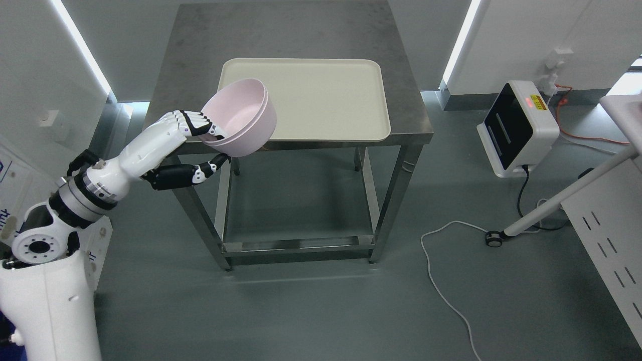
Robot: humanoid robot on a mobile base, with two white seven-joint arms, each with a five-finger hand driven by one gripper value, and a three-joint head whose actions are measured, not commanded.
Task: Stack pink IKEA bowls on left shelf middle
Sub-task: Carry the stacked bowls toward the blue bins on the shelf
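Note:
My left hand (208,143) is shut on the near rim of two nested pink bowls (243,118). The fingers (193,123) lie over the rim and inside the upper bowl, and the thumb (210,168) presses from below. The bowls are tilted, with the opening facing up and to the left, and they hang in the air over the front left corner of the steel table (200,45). A cream tray (321,100) lies bare on the table just to the right of the bowls. No shelf shows in the head view.
A white device with a black screen (516,128) stands on the floor at the right, with cables (441,271) trailing across the floor. A white wheeled stand leg (551,205) and a perforated white panel (609,240) are at the right edge.

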